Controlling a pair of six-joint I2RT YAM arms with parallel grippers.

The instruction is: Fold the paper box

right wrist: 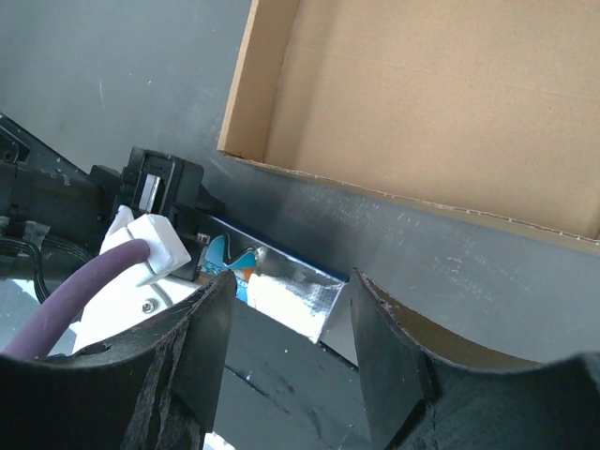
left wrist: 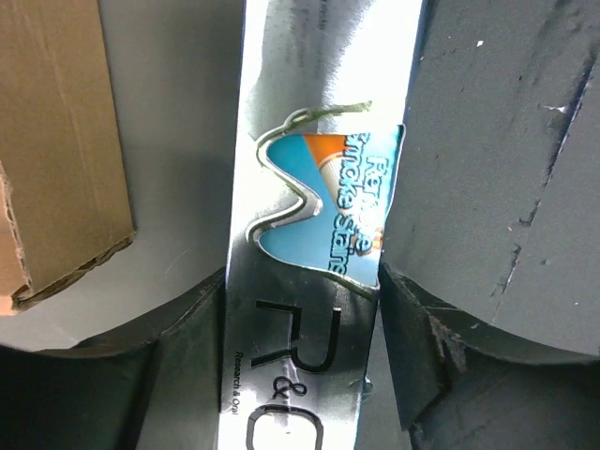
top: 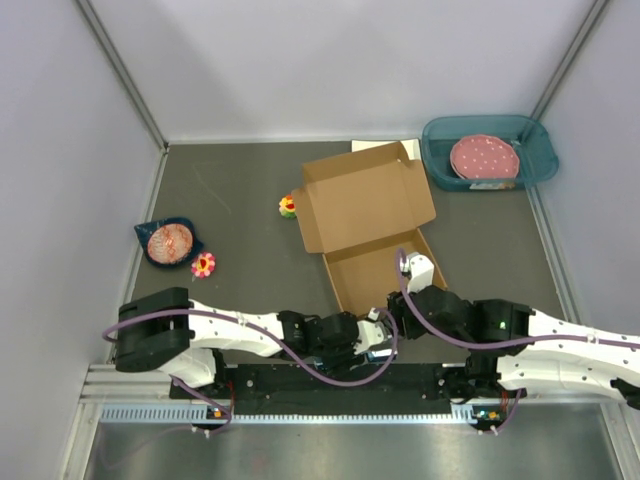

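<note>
The paper box (top: 365,215) lies unfolded in the middle of the table as brown cardboard, its tray toward me and its lid flat behind. One wall of it shows at the edge of the left wrist view (left wrist: 56,141), and its near corner in the right wrist view (right wrist: 422,94). A silver and blue printed carton (top: 380,350) lies under my left gripper near the table's front edge. My left gripper (left wrist: 323,141) has its fingers pressed along the carton's (left wrist: 309,187) long sides. My right gripper (right wrist: 291,281) is half open above the carton's silver end (right wrist: 291,305).
A teal bin (top: 535,160) at the back right holds a pink dotted plate (top: 485,158). A blue dish (top: 168,243) sits at the left, with one small flower toy (top: 203,265) beside it and another (top: 288,206) by the box. Grey walls close in three sides.
</note>
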